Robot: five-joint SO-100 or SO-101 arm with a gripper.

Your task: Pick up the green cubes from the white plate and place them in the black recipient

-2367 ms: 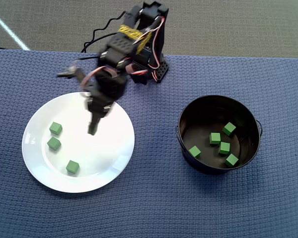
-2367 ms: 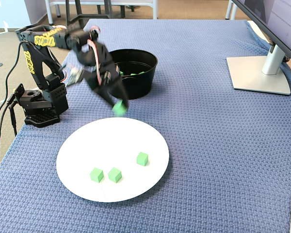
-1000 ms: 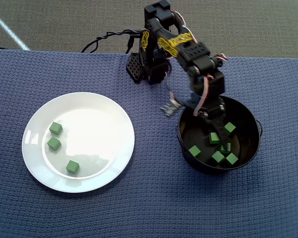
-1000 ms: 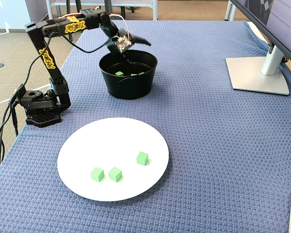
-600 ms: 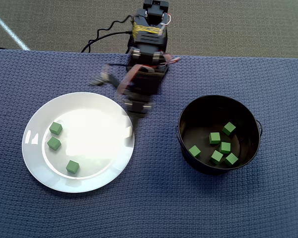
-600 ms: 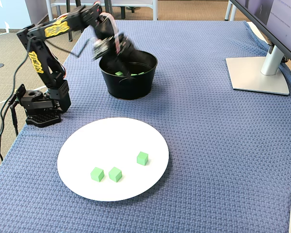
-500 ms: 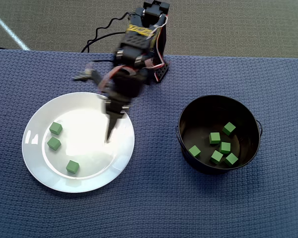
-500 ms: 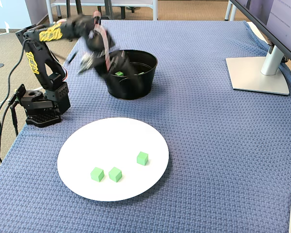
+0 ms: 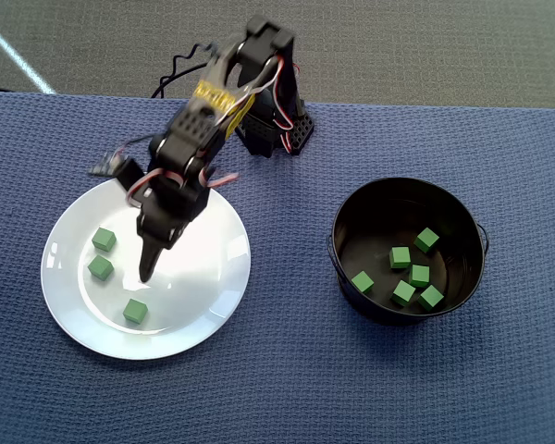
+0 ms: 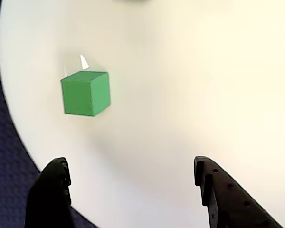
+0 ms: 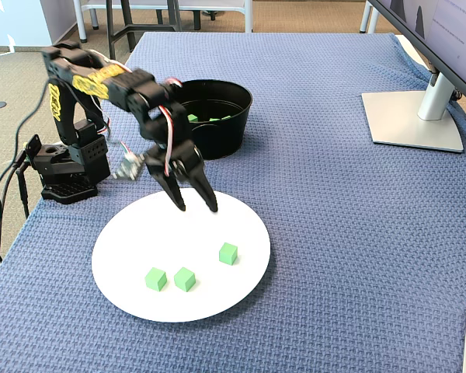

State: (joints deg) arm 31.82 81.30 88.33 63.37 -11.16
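White plate (image 11: 124, 256) sits nearest in fixed view, on blue woven cloth (image 11: 334, 233) over the desk. 3 green cubes (image 11: 185, 279) lie on it: two side by side toward plate's 6 o'clock, just apart, third (image 11: 228, 253) near them at approx 3 o'clock. In overhead view same 3 are at plate's 9 o'clock (image 9: 103, 240), just below that (image 9: 100, 267), & approx 7 o'clock (image 9: 135, 311).

Hand (image 11: 198, 207) hangs over plate's far half, fingers spread w/ nothing between them, tips pointing down. Overhead view: hand tip (image 9: 147, 272) lies just right of the middle cube, not touching. Wrist view: both fingers (image 10: 54, 190) at bottom edge, wide apart, one cube (image 10: 85, 93) ahead of them & off to the left, near plate's rim (image 10: 9, 95).

Farther back: black recipient (image 11: 217, 132), well apart from plate. Overhead view shows 6 cubes (image 9: 400, 258) on its floor, mostly toward its 4 o'clock. Arm base (image 11: 66, 175) at desk's left edge. Monitor stand (image 11: 415, 116) at far right.
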